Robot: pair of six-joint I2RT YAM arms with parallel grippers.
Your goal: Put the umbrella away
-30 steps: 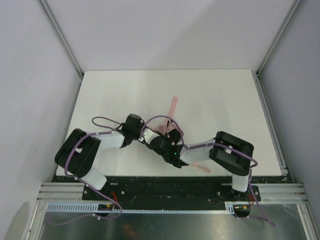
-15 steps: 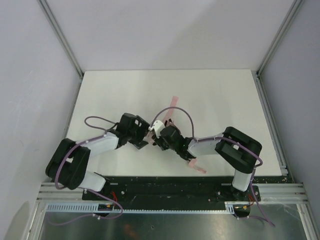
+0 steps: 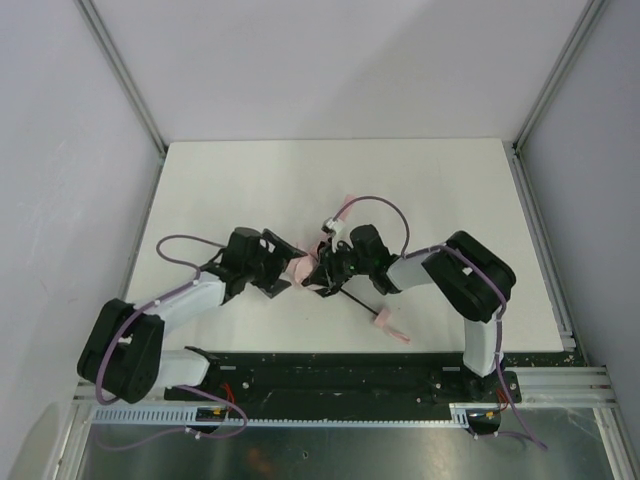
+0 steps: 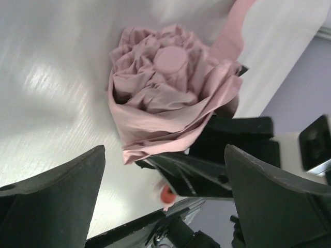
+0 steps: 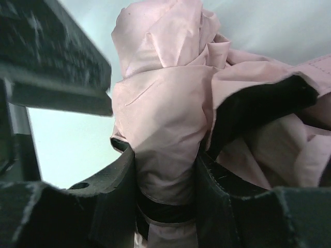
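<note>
The right tool point(image 5: 165, 178) is clamping the bunched pink fabric of the umbrella point(image 4: 165, 98), with a finger pressing on each side. The left tool point(image 4: 163, 155) is gaping wide just short of the canopy tip. The umbrella is lying on the bench point(image 3: 450, 190) between the arms, its shaft point(image 3: 355, 302) and handle point(image 3: 385, 322) pointing toward the near edge.

Two arms of one build, left arm point(image 3: 190, 297) and right arm point(image 3: 415, 272) — smooth white shells on the long links, chunky black housings at the joints. Purple cable point(image 3: 172, 243) looped loose off each, more of it trailing by the black plate point(image 3: 340, 370) under the bases. Small white block point(image 3: 335, 227) at the right wrist. Fingers point(image 4: 57, 201) matte black, broad, wedge-shaped — on the right point(image 5: 116, 191) faintly scuffed, with a round hole in one
</note>
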